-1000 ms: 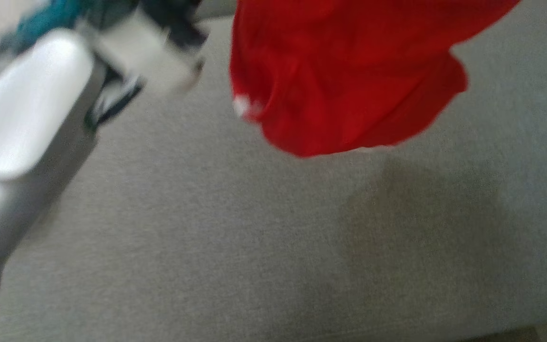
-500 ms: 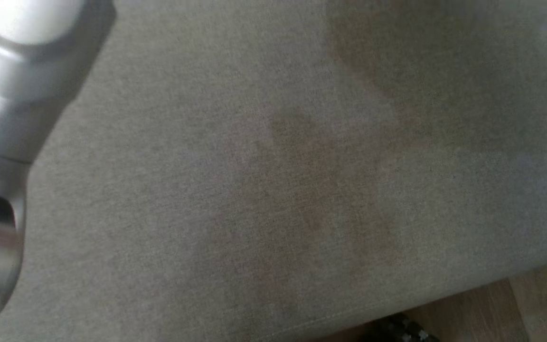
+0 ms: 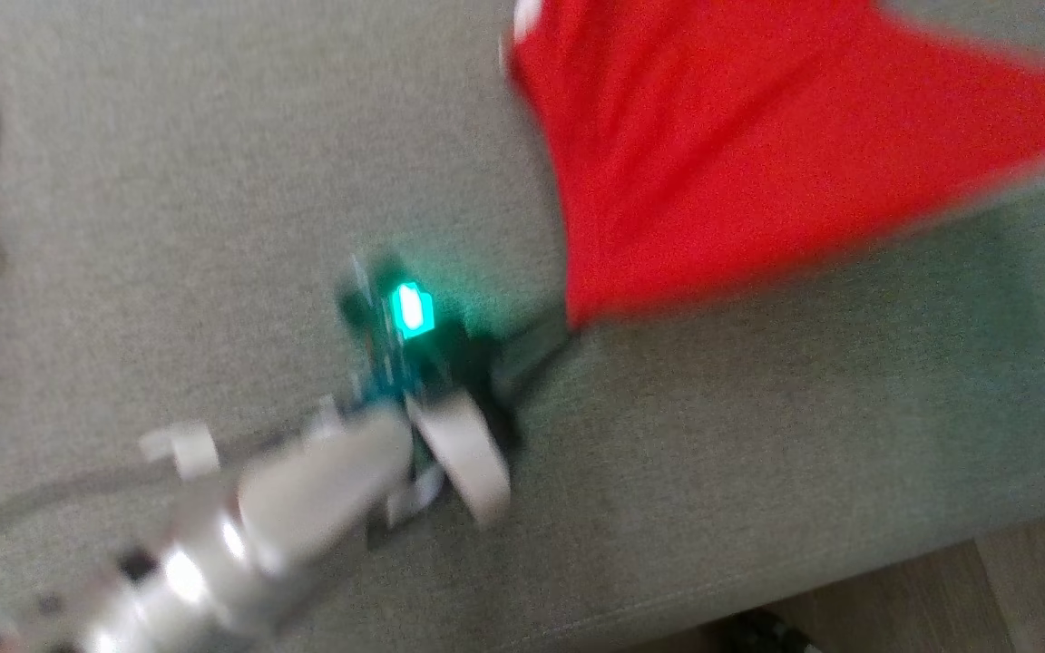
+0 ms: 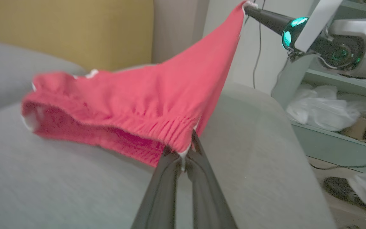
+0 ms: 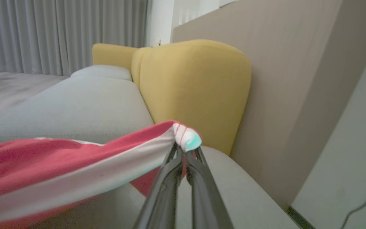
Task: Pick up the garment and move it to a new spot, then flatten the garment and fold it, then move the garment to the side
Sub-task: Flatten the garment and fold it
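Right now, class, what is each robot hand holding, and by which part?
Both hold the red garment: the left hand pinches its elastic waistband, the right hand a white-trimmed corner, with the cloth stretched between them.

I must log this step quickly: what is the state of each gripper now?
Left gripper: closed, holding the red garment by its waistband.
Right gripper: closed, holding the same garment by a white-striped corner.

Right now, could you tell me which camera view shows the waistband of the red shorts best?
The left wrist view: the waistband runs clear across it to where the left gripper pinches it. In the head view the shorts are a red blur; the right wrist view has their white-striped corner, pinched by the right gripper.
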Robot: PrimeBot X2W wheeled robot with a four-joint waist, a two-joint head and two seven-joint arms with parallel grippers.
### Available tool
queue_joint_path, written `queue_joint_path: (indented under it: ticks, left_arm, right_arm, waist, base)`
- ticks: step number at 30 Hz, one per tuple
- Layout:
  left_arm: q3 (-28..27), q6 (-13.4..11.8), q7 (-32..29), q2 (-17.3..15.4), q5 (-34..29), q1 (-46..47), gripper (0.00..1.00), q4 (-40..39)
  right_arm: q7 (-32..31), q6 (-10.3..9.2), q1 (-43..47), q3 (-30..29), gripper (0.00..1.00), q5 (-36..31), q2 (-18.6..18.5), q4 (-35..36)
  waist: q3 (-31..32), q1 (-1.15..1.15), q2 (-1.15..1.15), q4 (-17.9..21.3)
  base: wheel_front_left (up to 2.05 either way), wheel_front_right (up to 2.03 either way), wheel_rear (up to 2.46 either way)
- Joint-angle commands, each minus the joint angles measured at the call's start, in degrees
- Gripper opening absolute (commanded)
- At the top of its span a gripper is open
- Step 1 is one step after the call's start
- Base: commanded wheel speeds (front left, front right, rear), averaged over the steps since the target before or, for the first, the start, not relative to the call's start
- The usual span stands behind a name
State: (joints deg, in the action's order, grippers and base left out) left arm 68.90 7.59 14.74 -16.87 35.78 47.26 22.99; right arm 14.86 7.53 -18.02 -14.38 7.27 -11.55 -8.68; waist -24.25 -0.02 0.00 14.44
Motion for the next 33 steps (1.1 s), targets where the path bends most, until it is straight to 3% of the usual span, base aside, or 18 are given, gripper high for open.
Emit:
queue_joint_path:
  ticks: [1, 9, 14, 17, 24, 33]
  left_arm:
    - [-0.3, -0.1, -0.2, -1.1, 0.8, -1.4, 0.00, -1.9]
    - [2.6, -1.3, -5.2, -2.6, 3.1, -11.1, 0.00, -8.6]
    - [-1.1, -3.0, -6.3, -2.0, 6.8, -9.6, 0.00, -14.4]
    - [-3.7, -3.5, -7.5, 0.0, 9.0, -6.6, 0.00, -14.6]
    - [-7.7, -7.6, -10.6, 5.3, 10.8, -0.3, 0.00, -9.2]
    - [-9.4, -7.6, -10.6, 6.2, 11.5, 2.9, 0.00, -6.6]
  right_arm:
    - [-0.5, -0.04, 3.7, -1.0, 0.00, -0.4, -0.7, 3.3]
    - [-6.9, -0.04, 17.8, -6.0, 0.00, 1.9, -1.0, 13.4]
    - [-13.2, -0.04, 17.0, -7.0, 0.00, 3.5, -1.9, 17.0]
    - [-16.9, -0.04, 12.3, -5.8, 0.00, 2.4, -3.8, 14.8]
    - [-20.1, -0.04, -2.2, -1.2, 0.00, 2.2, -8.3, 2.4]
    - [-19.6, -0.04, -16.8, 6.2, 0.00, 1.0, -10.9, -12.7]
  waist:
    - [2.9, 0.02, 0.00, 0.7]
    - [6.5, 0.02, 0.00, 0.3]
    - [5.7, 0.02, 0.00, -1.5]
    - [4.1, 0.02, 0.00, -3.0]
    - [-0.2, 0.02, 0.00, -5.9]
    - [-3.2, 0.02, 0.00, -8.5]
  base:
    - [0.00, 0.00, 0.00]
    - [0.00, 0.00, 0.00]
    - [0.00, 0.00, 0.00]
    - [0.00, 0.00, 0.00]
    - [0.00, 0.00, 0.00]
    - [0.00, 0.00, 0.00]
